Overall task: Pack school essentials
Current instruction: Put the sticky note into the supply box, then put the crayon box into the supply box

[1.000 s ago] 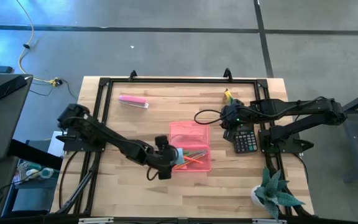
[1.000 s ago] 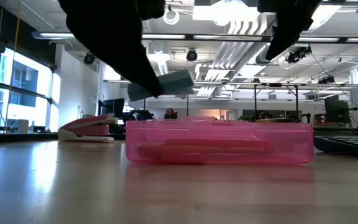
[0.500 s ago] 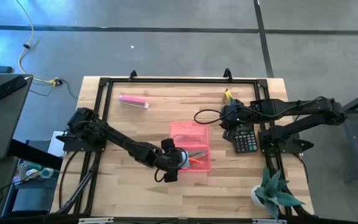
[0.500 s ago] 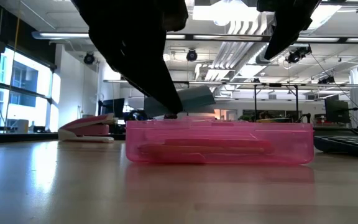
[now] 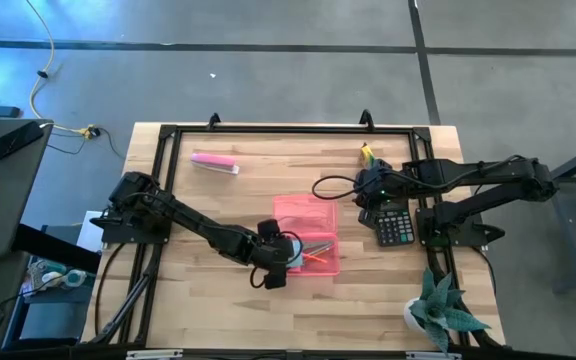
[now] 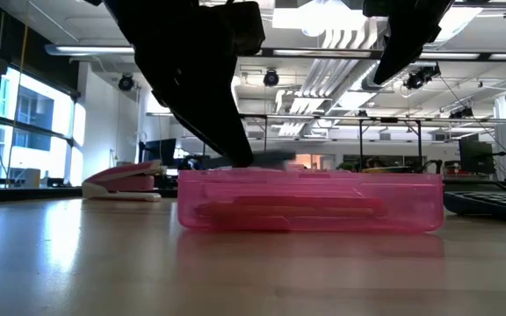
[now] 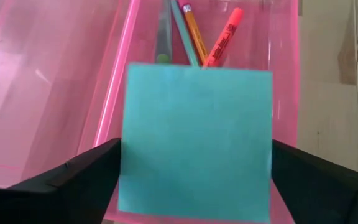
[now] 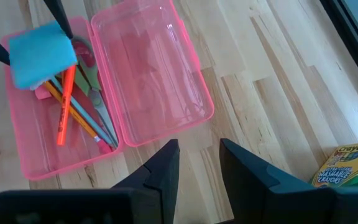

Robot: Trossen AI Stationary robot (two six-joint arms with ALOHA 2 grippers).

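My left gripper [image 5: 288, 255] is opening around the light-blue square note pad [image 7: 197, 140] and hangs over the near half of the open pink case [image 5: 306, 236]. That half holds thin pencils [image 7: 188, 31], an orange-red pen [image 7: 222, 38], green-handled scissors [image 8: 89, 70] and a small red piece [image 8: 41, 93]. The far half [image 8: 151, 68] is bare. In the low view the note pad [image 6: 269, 158] sits at the level of the case's rim [image 6: 310, 175]. My right gripper [image 8: 199, 165] is open, waiting right of the case. The yellow-green crayon box [image 5: 368, 155] lies on the table behind it. My left gripper is releasing the note pad from between its two fingers [image 7: 86, 180], one at each opposite side edge [image 7: 124, 168]. It comes slanting down from the table's left. The pad is over the case's near half, its face toward the wrist camera. Whether its underside touches the contents, I cannot tell.
A black calculator [image 5: 395, 225] lies right of the case under my right arm. A pink oblong bar [image 5: 214, 162] rests near the far left of the table. A potted plant [image 5: 438, 310] stands at the near right corner. Bare wood lies left of and in front of the case.
My left gripper has moved toward the table's right and down, carrying the note pad from above the case's left end to rim level over its near half. It has opened wider around the pad. The case has not shifted.
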